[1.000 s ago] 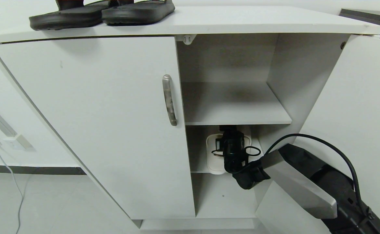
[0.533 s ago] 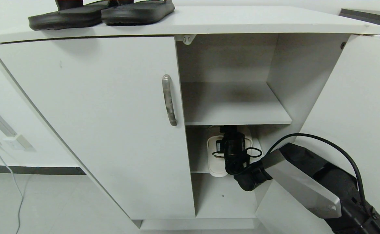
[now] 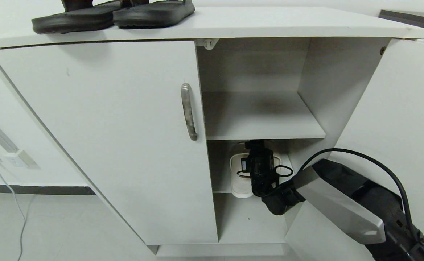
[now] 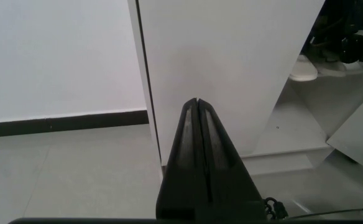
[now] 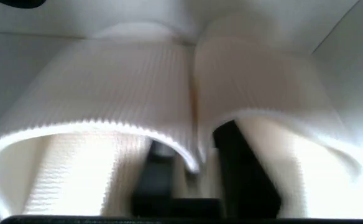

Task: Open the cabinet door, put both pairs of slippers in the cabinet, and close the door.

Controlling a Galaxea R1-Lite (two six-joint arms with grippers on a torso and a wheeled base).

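1. The cabinet [image 3: 270,21] is standing with its left door [image 3: 106,137] closed and its right door [image 3: 396,119] swung wide open.
2. The black slippers [image 3: 114,16] are lying side by side on the cabinet's top, near its back left corner, with their ends reaching almost to the front edge.
3. The white slippers [image 3: 239,174] are sitting together on the middle shelf [image 3: 221,189], in the middle of the open compartment's width, with their near ends at the shelf's front edge.
4. The right arm is reaching in under the upper shelf [image 3: 262,116], and the right gripper [image 5: 194,155] is sitting at the white slippers.
5. Its dark fingers [image 5: 243,168] are tucking under the two ribbed straps, one in each slipper, and opening with the straps' adjoining inner edges between them.
6. The left gripper [image 4: 197,109] is hanging low outside the cabinet, in front of the closed left door and above the floor [image 4: 63,168], with its fingers pressing flat together and holding nothing.
7. The metal handle [image 3: 189,111] is standing upright at the left door's right edge.
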